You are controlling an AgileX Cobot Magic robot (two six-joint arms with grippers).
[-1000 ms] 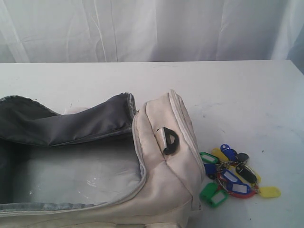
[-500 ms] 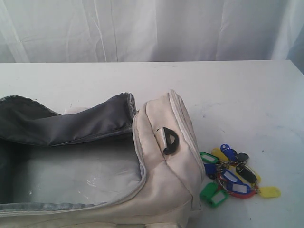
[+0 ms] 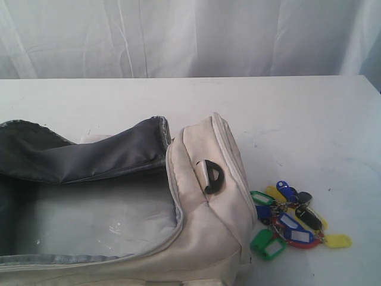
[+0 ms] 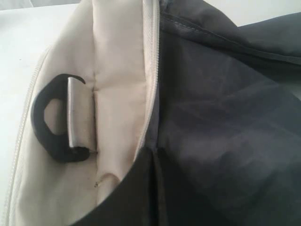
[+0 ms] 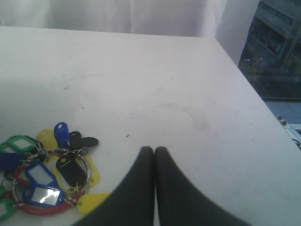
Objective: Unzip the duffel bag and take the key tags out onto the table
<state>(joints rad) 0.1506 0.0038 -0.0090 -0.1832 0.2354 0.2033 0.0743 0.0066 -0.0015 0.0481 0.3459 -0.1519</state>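
- Where were the key tags at that point?
- Out on the surface, in a loose heap just beside the end of the duffel bag – the nearest green tag looked to be touching the fabric, or very nearly. The bag lay unzipped, with its grey lining exposed.
- And the hands?
- The right hand had its fingers pressed together and held nothing; it hung over bare surface, near the bunch but apart from it. The left hand was nearly shut, most likely on a thin pinch of the bag's cloth, close against the dark lining, by the zipper at the end with the black D-ring.
- So the job looked done. What could have spoilt it?
- Mostly the left hand, I thought. It most likely had hold of the cloth, so a careless pull-back could have dragged the whole bag – and a sliding bag would have shoved the tags along or rolled over them.
- And the right side?
- A low sweep toward the bag could have clipped the rings and scattered the bunch
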